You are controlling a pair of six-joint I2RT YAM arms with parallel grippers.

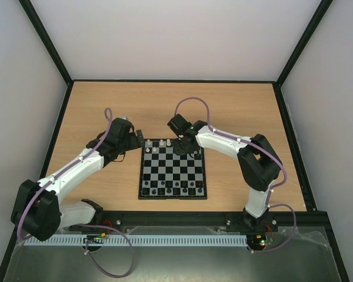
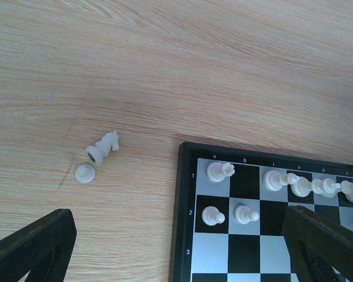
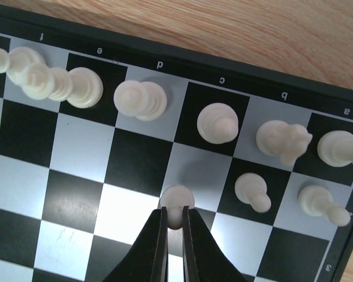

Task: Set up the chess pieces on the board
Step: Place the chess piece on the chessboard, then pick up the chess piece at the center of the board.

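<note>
The board [image 1: 173, 188] lies mid-table, with white pieces along its far rows and black pieces along its near row. My right gripper [image 3: 175, 218] is shut on a white pawn [image 3: 177, 203] just above the light square in front of the c-file piece; in the top view it hangs over the board's far right part [image 1: 188, 141]. Two more white pawns [image 3: 252, 191] stand to its right. My left gripper [image 2: 176, 247] is open and empty over the board's far left corner [image 2: 185, 176]. A white knight [image 2: 103, 147] lies tipped on the table beside a white pawn [image 2: 85, 173].
Back-row white pieces [image 3: 140, 98] stand close together near my right fingers. A rook [image 2: 219, 171] and two pawns [image 2: 212, 216] stand by the board's corner. Black pieces [image 1: 170, 189] line the near rows. Black frame rails edge the table.
</note>
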